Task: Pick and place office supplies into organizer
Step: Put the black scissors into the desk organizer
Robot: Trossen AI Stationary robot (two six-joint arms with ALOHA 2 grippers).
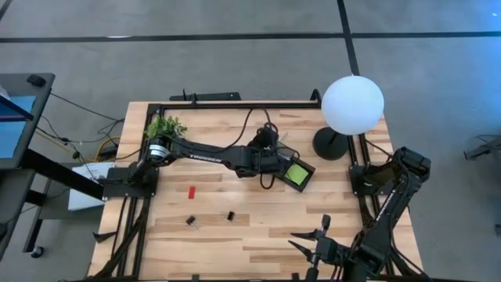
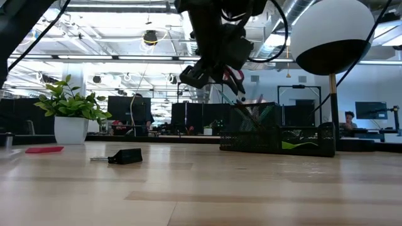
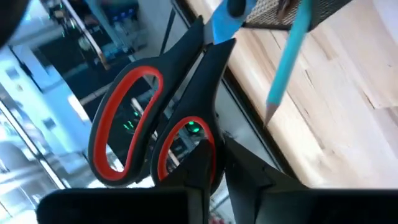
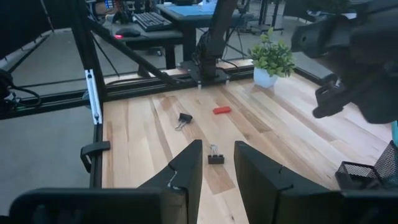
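My left gripper (image 1: pixel 272 167) reaches across the table to the black mesh organizer (image 1: pixel 288 182) and is shut on the red-handled scissors (image 3: pixel 186 81). In the low view the gripper (image 2: pixel 220 70) hangs just above the organizer's pen-holder (image 2: pixel 254 125). The scissors' blade end (image 3: pixel 222 26) points at the mesh. A teal pen (image 3: pixel 289 59) sticks out of the holder, and a lime-green pad (image 1: pixel 297 174) lies in the tray. A red block (image 1: pixel 192 190) and two black clips (image 1: pixel 190 221) (image 1: pixel 231 215) lie on the table. My right gripper (image 4: pixel 217 168) waits open near the front edge. My left gripper pinches the rim of the scissors' smaller handle loop (image 3: pixel 210 144) between its two fingers. The scissors are lifted clear of the table and tilted, handles toward the gripper and blades slanting away toward the organizer's pen-holder. Whether the blade tips are inside the holder is hidden.
A white globe lamp (image 1: pixel 352 103) on a black base (image 1: pixel 331 144) stands just right of the organizer. A potted plant (image 1: pixel 164 127) sits at the far left corner. Bare wood lies across the table's middle and near side around the clips.
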